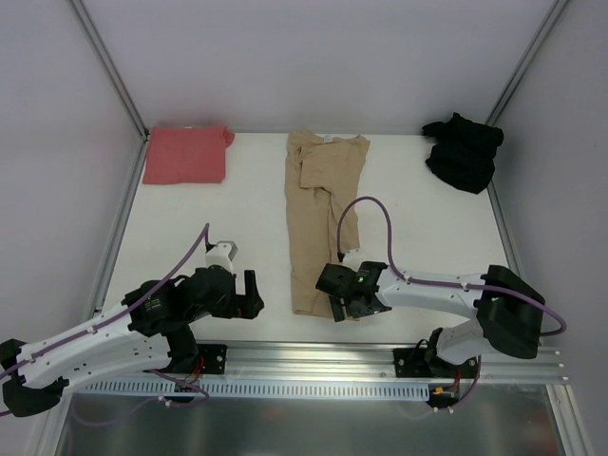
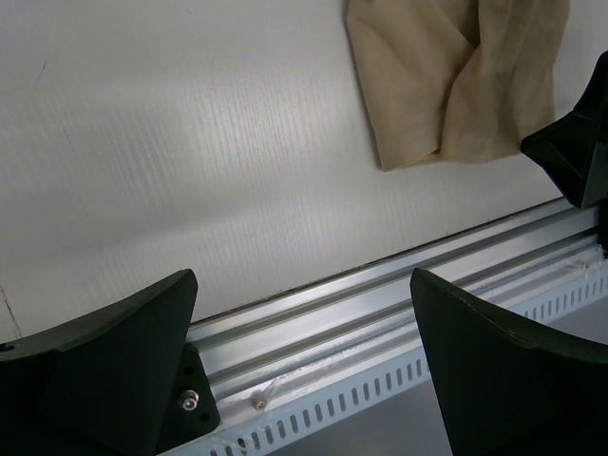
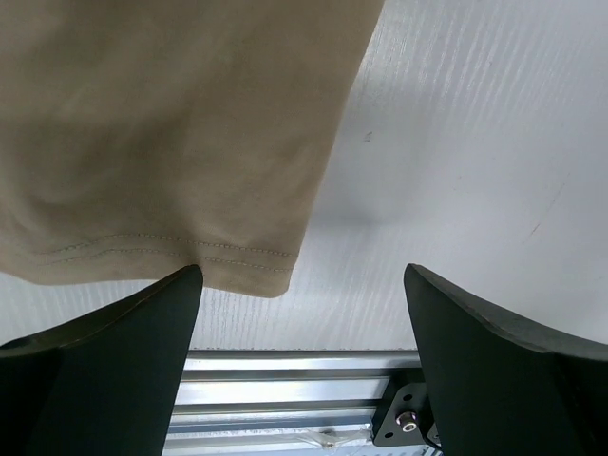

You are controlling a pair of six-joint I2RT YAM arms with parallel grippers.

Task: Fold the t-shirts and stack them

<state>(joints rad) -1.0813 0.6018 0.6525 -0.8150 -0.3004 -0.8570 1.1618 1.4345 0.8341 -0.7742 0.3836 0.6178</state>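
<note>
The tan-beige t-shirt [image 1: 321,218] lies as a long narrow strip down the middle of the table, its hem at the near edge. My right gripper [image 1: 342,310] hovers over that near hem, open. In the right wrist view the hem corner [image 3: 256,271] lies flat just beyond the left finger [image 3: 104,361], with nothing between the jaws. The salmon-red t-shirt [image 1: 185,155] sits folded at the back left. At the back right the black t-shirt [image 1: 464,152] lies crumpled. My left gripper [image 1: 252,296] is open and empty, left of the tan shirt's near end [image 2: 456,76].
An aluminium rail [image 1: 313,359] runs along the table's near edge, also visible under both grippers [image 2: 380,294] [image 3: 285,389]. White walls and metal posts [image 1: 114,71] enclose the table on the left, back and right.
</note>
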